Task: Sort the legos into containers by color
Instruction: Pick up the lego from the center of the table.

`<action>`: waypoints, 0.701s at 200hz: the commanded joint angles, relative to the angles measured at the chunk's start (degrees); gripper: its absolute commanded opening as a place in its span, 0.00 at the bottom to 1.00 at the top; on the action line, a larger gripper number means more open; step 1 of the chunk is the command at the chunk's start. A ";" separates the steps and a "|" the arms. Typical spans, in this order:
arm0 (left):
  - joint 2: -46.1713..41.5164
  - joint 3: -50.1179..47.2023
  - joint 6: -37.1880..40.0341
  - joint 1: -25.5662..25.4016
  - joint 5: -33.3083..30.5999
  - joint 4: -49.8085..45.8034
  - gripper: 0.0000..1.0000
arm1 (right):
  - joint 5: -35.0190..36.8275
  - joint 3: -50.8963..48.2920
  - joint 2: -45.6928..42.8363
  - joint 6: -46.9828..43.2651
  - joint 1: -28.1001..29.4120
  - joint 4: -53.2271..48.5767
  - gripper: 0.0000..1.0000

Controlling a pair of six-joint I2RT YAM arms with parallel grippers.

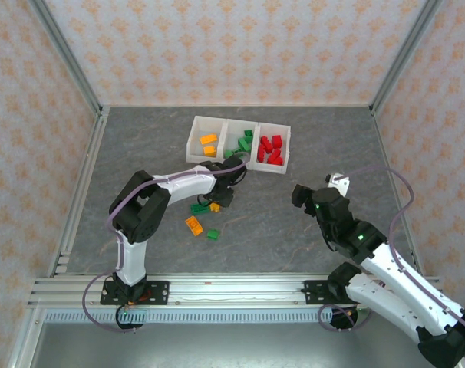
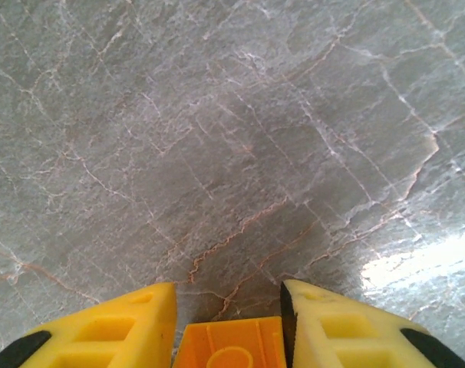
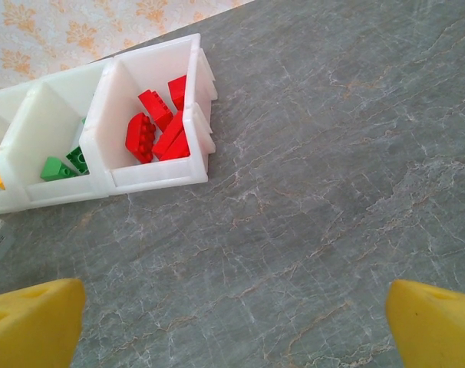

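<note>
The left end effector (image 2: 226, 299) pinches an orange brick (image 2: 229, 346); best lift clear, centre over the tray (image 1: 191, 146)'s leftmost compartment, then release low.

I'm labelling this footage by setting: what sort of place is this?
Probably a lab robot test cell, not a home: patterned wallpaper panels in aluminium frame posts box in a grey marble-look tabletop, with robot arms, left and right, bolted to a metal rail at its near edge.
</note>
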 commanded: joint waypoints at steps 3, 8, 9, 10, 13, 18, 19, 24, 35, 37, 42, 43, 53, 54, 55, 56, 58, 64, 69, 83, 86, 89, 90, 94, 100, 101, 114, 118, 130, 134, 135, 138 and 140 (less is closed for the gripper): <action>-0.95 -0.18 -1.20 0.47 -2.23 -3.03 0.33 | 2.52 0.09 -0.05 1.14 -0.39 -1.13 1.00; -1.11 -0.06 -1.29 0.47 -2.23 -3.17 0.31 | 2.57 0.15 -0.12 1.22 -0.39 -1.18 1.00; -1.12 -0.03 -1.29 0.47 -2.23 -3.15 0.31 | 2.57 0.16 -0.13 1.23 -0.39 -1.20 1.00; -1.17 -0.02 -1.34 0.47 -2.22 -3.18 0.31 | 2.61 0.20 -0.18 1.20 -0.39 -1.21 1.00; -1.26 -0.01 -1.35 0.43 -2.22 -3.21 0.29 | 2.57 0.23 -0.15 1.17 -0.39 -1.22 1.00; -1.38 0.20 -1.46 0.47 -2.22 -3.27 0.27 | 2.65 0.24 -0.09 1.21 -0.39 -1.20 1.00; -1.43 0.23 -1.47 0.47 -2.22 -3.29 0.26 | 2.65 0.24 -0.12 1.18 -0.39 -1.21 1.00; -1.55 0.40 -1.47 0.47 -2.25 -3.35 0.25 | 2.80 0.13 -0.14 1.17 -0.39 -1.22 1.00; -1.91 0.83 -1.94 0.55 -2.89 -3.48 0.24 | 2.75 0.07 -0.14 1.18 -0.39 -1.20 1.00; -2.03 0.86 -1.98 0.56 -2.96 -3.46 0.23 | 2.74 0.09 -0.14 1.21 -0.39 -1.21 1.00; -2.24 0.96 -2.15 0.69 -3.01 -3.35 0.22 | 2.74 0.08 -0.14 1.19 -0.39 -1.22 1.00; -2.30 0.96 -2.20 0.71 -3.01 -3.28 0.22 | 2.74 0.07 -0.14 1.17 -0.39 -1.22 1.00; -2.45 1.09 -2.67 1.13 -2.82 -2.81 0.20 | 2.80 0.25 -0.14 1.18 -0.43 -1.51 1.00; -2.45 1.11 -2.73 1.20 -2.83 -2.79 0.19 | 2.81 0.25 -0.14 1.17 -0.41 -1.54 1.00; -2.45 1.12 -2.80 1.23 -2.83 -2.74 0.19 | 2.82 0.25 -0.14 1.17 -0.40 -1.56 1.00; -2.45 1.17 -2.84 1.29 -2.79 -2.71 0.19 | 2.83 0.29 -0.14 1.21 -0.40 -1.61 1.00; -2.45 1.21 -2.89 1.44 -2.72 -2.65 0.18 | 2.87 0.32 -0.14 1.26 -0.39 -1.69 1.00; -2.45 1.50 -3.25 1.88 -2.43 -2.54 0.17 | 2.98 0.51 -0.20 1.32 -0.39 -1.90 1.00; -3.69 1.76 -3.67 2.32 -2.44 -2.52 0.16 | 3.09 0.58 -0.30 1.46 -0.39 -2.00 0.99; -5.09 2.40 -5.15 3.60 -3.01 -2.26 0.15 | 3.15 0.47 -0.73 1.47 -0.39 -1.86 1.00; -5.39 2.51 -5.42 3.96 -2.96 -2.22 0.15 | 3.11 0.43 -0.83 1.43 -0.39 -1.84 1.00; -5.74 2.54 -5.64 4.32 -2.94 -2.06 0.15 | 3.10 0.38 -0.88 1.44 -0.39 -1.84 1.00; -5.85 2.54 -5.71 4.37 -2.93 -1.98 0.15 | 3.10 0.36 -0.91 1.43 -0.39 -1.84 1.00; -6.26 2.62 -6.04 4.90 -2.89 -1.57 0.15 | 3.02 0.38 -0.99 1.45 -0.39 -1.77 1.00; -7.14 2.54 -6.48 5.64 -2.80 -0.89 0.15 | 3.14 0.42 -1.03 1.46 -0.39 -1.75 1.00; -7.25 2.54 -6.57 5.74 -2.77 -0.78 0.15 | 3.12 0.37 -1.07 1.44 -0.39 -1.70 1.00; -8.77 2.53 -7.52 7.63 -2.08 0.64 0.15 | 3.14 0.30 -1.02 1.36 -0.39 -1.66 1.00; -9.18 2.54 -7.86 8.22 -1.88 1.05 0.15 | 3.18 0.34 -0.93 1.35 -0.38 -1.66 1.00; -9.99 2.95 -8.68 10.07 -1.20 2.38 0.15 | 3.35 0.37 -0.80 1.51 -0.39 -1.79 1.00; -10.16 3.18 -8.91 10.62 -0.97 2.79 0.16 | 3.38 0.40 -0.76 1.56 -0.39 -1.88 1.00; -10.17 3.26 -8.92 10.78 -0.94 2.91 0.16 | 3.37 0.41 -0.75 1.58 -0.39 -1.90 1.00; -10.18 3.58 -9.08 11.18 -0.77 3.15 0.16 | 3.46 0.43 -0.75 1.64 -0.39 -1.99 1.00; -10.18 3.77 -9.15 11.48 -0.67 3.30 0.16 | 3.45 0.42 -0.75 1.63 -0.39 -2.00 1.00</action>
